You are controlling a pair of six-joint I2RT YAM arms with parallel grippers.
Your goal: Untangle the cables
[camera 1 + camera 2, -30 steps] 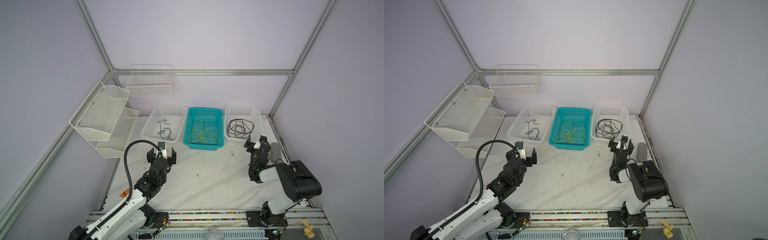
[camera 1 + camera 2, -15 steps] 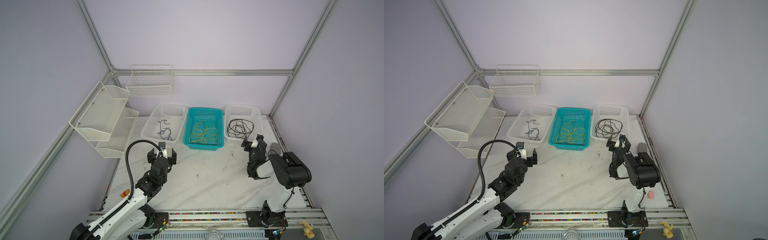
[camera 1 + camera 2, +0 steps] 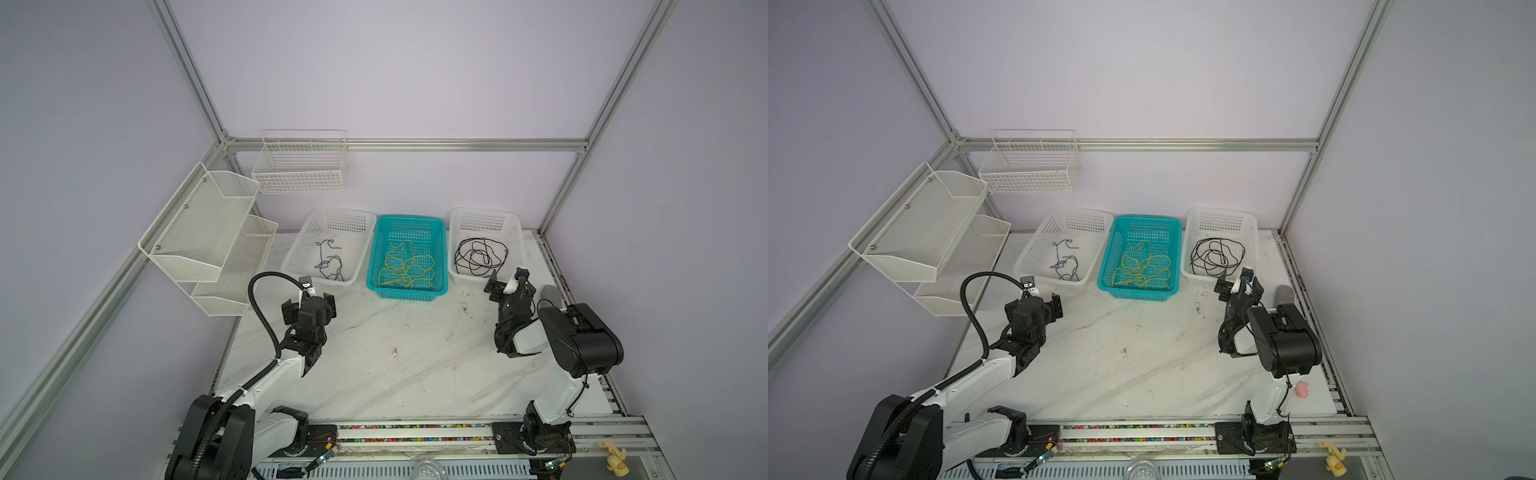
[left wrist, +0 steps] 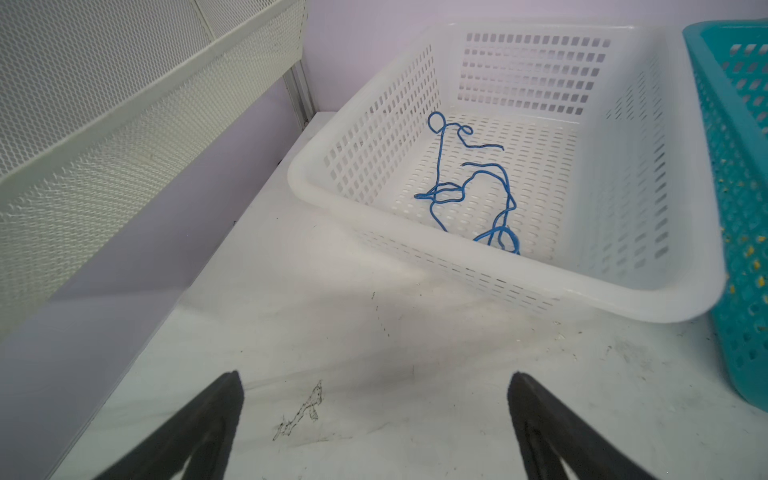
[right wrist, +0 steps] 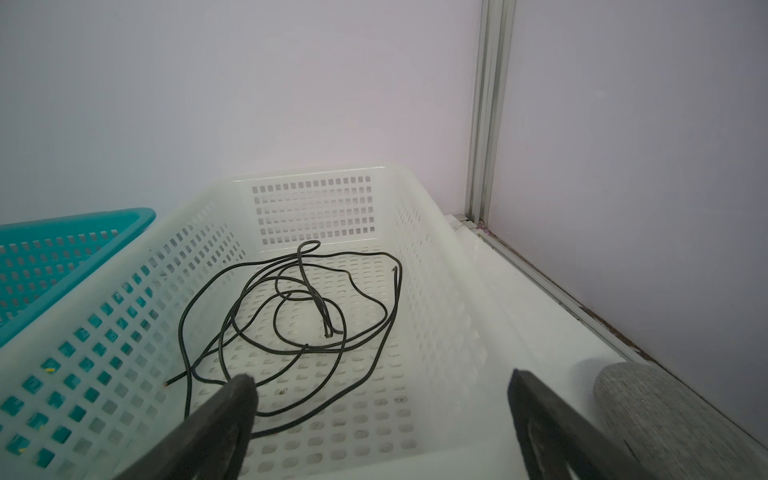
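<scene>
right arm (image 3: 582,345) has tucked its elbow in, and the right gripper (image 5: 380,380) hangs jaws wide at the near rim of the right white basket (image 5: 438,232), left gripper (image 4: 374,378) wide too over the table (image 4: 332,332). beyond, black cable (image 5: 318,307) coils in that basket, yellow cables (image 3: 407,266) lie in the teal basket (image 3: 409,217), blue cable (image 4: 439,162) lies in the left white basket (image 4: 688,166).

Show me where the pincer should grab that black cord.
Probably the lone outer arc of the black cord, from above with the open right pincer: strands cross mid-coil, and the walls of the white basket block a sideways reach.
</scene>
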